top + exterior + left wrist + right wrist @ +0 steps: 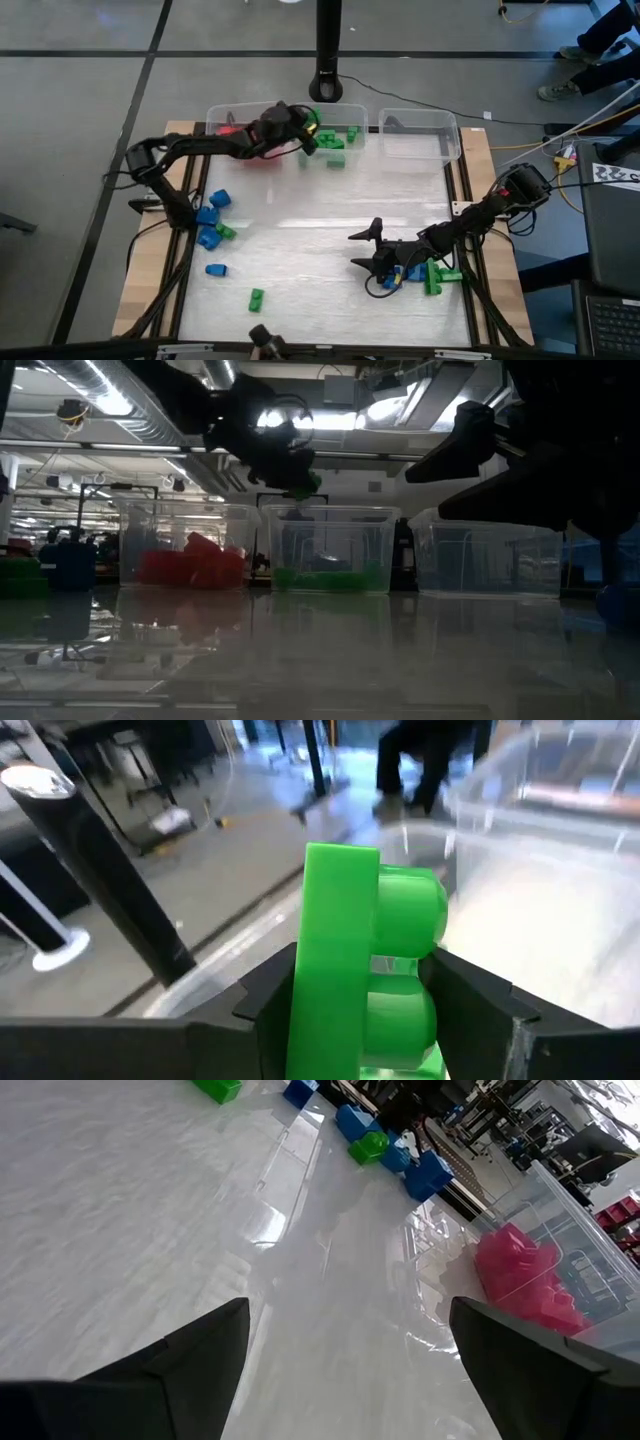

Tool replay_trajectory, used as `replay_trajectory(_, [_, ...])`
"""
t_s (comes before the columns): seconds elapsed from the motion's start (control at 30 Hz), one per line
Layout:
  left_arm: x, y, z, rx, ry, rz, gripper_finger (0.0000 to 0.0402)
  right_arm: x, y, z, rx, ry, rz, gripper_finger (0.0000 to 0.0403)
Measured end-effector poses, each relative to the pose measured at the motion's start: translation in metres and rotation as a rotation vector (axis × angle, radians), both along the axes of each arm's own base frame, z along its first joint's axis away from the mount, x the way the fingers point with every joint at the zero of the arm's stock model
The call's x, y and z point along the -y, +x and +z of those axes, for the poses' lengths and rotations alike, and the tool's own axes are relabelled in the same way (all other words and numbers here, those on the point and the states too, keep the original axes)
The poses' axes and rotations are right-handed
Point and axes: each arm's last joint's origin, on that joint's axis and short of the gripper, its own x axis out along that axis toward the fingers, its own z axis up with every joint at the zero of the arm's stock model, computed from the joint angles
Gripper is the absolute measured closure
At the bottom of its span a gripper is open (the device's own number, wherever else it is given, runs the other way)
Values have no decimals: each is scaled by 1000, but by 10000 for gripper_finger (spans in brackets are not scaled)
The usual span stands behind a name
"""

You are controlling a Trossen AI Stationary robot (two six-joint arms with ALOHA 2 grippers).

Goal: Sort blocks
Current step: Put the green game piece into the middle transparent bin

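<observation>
While the left tool (311, 133) grips a green block (362, 970) above the middle bin (352, 114), the right tool (362, 250) hangs open over the counter (300, 240), with loose blue blocks (208, 225) lying near the left edge

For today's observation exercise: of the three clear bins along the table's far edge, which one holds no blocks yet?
The right-hand bin, nearest the right arm's side. It shows only bare walls, while the left bin holds red blocks and the middle bin green ones.
</observation>
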Motion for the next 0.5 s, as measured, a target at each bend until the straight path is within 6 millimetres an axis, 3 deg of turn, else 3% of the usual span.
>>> replay_trajectory(0.3, [-7,9,26,-163,-83,-16,213,0,0,0,-3,3,1,59])
replay_trajectory(0.5, [-13,8,34,-162,-83,-1,143,0,0,0,-1,19,-4,59])
